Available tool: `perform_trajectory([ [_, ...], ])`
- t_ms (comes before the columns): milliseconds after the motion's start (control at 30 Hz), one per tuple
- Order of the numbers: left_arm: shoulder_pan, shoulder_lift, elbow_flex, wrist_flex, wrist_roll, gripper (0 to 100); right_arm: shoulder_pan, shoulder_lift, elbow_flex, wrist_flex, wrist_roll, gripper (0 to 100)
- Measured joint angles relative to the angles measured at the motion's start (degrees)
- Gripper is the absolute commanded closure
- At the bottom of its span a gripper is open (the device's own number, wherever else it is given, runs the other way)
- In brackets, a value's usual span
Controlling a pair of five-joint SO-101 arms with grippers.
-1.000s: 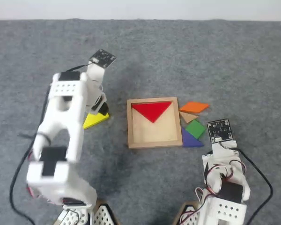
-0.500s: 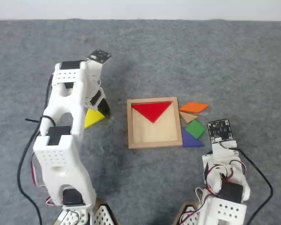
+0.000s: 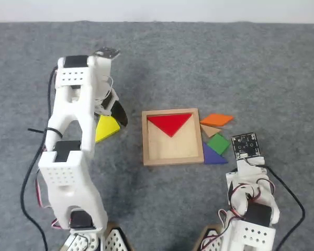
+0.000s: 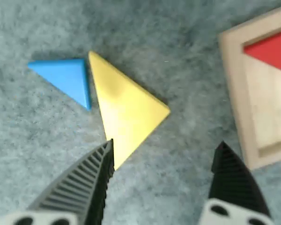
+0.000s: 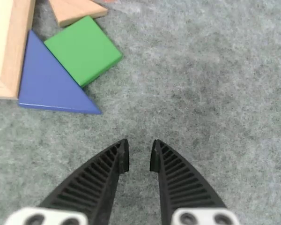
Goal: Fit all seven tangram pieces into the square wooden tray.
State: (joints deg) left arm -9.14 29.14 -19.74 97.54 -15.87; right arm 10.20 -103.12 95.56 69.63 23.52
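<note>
The square wooden tray [image 3: 145,141] lies mid-table with a red triangle [image 3: 170,123] in its far part. My left gripper [image 4: 165,155] hangs open above the carpet, just off the corner of a big yellow triangle [image 4: 124,112]; nothing sits between its fingers. A small light-blue triangle [image 4: 65,77] lies beside the yellow one. In the high view the yellow triangle [image 3: 107,128] shows left of the tray under the left gripper [image 3: 114,116]. My right gripper [image 5: 139,154] is shut and holds nothing, a short way from the green square [image 5: 82,49] and the dark blue triangle [image 5: 49,82].
Along the tray's right side lie an orange parallelogram [image 3: 217,119], a tan triangle [image 3: 209,129], the green square [image 3: 218,143] and the dark blue triangle [image 3: 212,155]. The right arm [image 3: 248,178] stands at the near right. Grey carpet covers the table.
The left arm has stretched farther from the table's front and its wrist has turned, so more of the yellow triangle shows. The right arm has kept still.
</note>
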Motion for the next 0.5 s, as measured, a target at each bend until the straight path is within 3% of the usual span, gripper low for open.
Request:
perform_trajectory([
  [200,-0.1,-7.6,2.3,-1.5,3.1,67,0.0,0.0,0.0,0.0,0.0,90.8],
  [500,2.5,-32.4,36.5,-25.8,4.8,67,0.0,0.0,0.0,0.0,0.0,90.8],
])
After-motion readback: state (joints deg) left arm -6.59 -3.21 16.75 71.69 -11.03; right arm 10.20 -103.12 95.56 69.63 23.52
